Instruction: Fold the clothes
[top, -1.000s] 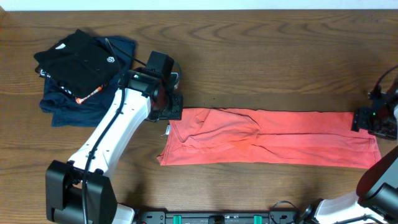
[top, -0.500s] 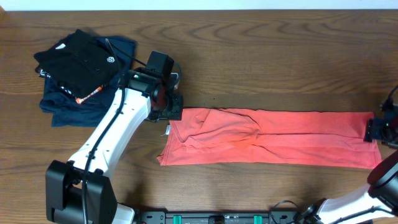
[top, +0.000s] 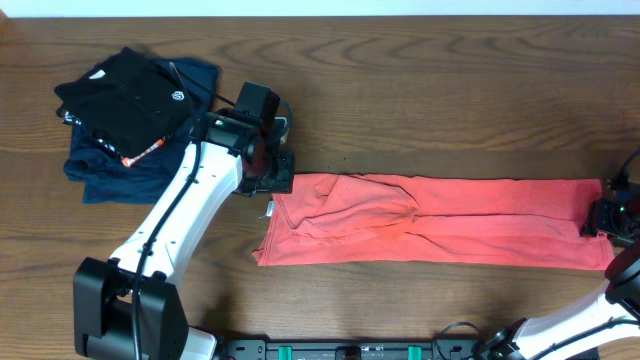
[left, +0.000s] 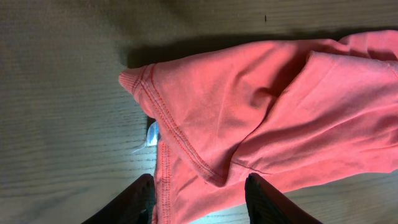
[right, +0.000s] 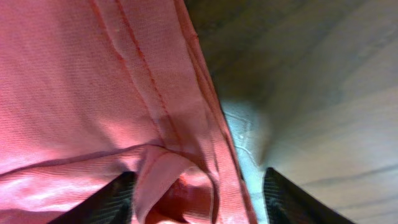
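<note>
- two folded garments sit stacked at the far left of the table (top: 420, 90): a black one (top: 125, 92) with a small white logo on top of a navy one (top: 105, 165), well apart from the work.
- left pincer (left: 199, 183) hangs at the collar-end corner of the coral-red t-shirt (top: 440, 222), its fingers spread with the hem running between them, nothing pinched. a small white label (left: 151, 134) peeks out at that edge.
- one lengthwise fold looks done: the t-shirt lies as a long, narrow band across the middle and right of the table, print hidden, with creases and a ridge bunched toward its left half.
- right pincer (right: 198, 177) is over the band's far right end, fingers set wide either side of a small tuck of cloth, not gripping it.
- my judgement: about halfway. the band has yet to be folded end to end into a compact packet, and the left-half wrinkles could do with smoothing.
- dark brown wood-grain surface, otherwise bare around the shirt; only a pale strip shows beyond the far edge, too little to tell the room.
</note>
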